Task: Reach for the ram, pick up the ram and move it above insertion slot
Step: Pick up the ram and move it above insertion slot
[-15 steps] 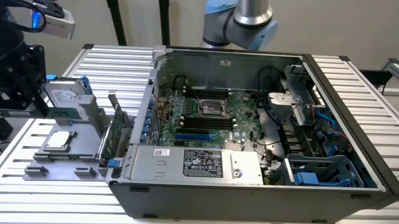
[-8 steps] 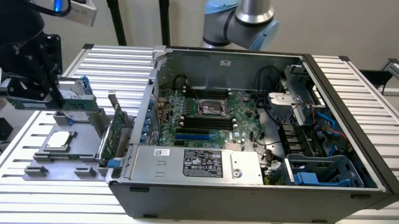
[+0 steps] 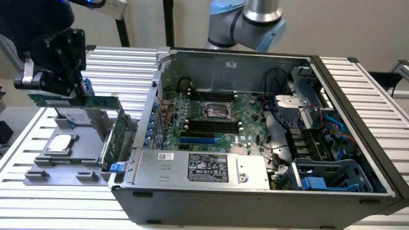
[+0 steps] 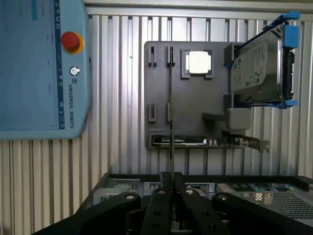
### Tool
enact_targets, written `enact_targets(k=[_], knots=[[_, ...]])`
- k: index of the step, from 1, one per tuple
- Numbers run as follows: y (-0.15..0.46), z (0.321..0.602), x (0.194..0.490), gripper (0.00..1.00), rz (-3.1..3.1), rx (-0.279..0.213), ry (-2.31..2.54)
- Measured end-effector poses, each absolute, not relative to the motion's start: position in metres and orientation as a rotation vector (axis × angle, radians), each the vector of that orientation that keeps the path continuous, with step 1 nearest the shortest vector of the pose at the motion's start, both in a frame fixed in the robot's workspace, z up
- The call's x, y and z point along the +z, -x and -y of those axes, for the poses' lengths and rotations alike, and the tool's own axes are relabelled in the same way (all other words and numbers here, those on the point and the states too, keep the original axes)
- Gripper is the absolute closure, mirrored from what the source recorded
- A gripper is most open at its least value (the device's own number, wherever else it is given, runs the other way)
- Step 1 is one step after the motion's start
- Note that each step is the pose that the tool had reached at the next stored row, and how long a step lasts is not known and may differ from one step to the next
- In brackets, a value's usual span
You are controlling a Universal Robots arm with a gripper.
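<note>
Green ram (image 3: 76,101) pinched in hand (image 3: 70,93)

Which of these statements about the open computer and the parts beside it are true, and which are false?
1. The black gripper is shut on the long, thin green ram stick. True.
2. The ram is seated in a memory slot on the green motherboard. False: it is held in the gripper outside the dark metal computer case, at the exterior view's left.
3. A square silver processor chip lies on the grey fixture tray. True.
4. The computer case is closed. False: its side is open and the motherboard shows.
5. The round button on the pale blue teach pendant is green. False: it is red.
</note>
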State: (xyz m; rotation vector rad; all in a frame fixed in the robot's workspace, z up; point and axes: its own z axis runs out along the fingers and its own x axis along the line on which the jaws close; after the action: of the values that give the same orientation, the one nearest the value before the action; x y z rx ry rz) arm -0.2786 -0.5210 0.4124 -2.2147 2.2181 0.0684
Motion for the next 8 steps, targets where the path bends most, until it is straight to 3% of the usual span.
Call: enact_targets(k=[8], knots=[[0.249, 0.511, 0.413, 0.86, -2.219, 0.067, 2.215]])
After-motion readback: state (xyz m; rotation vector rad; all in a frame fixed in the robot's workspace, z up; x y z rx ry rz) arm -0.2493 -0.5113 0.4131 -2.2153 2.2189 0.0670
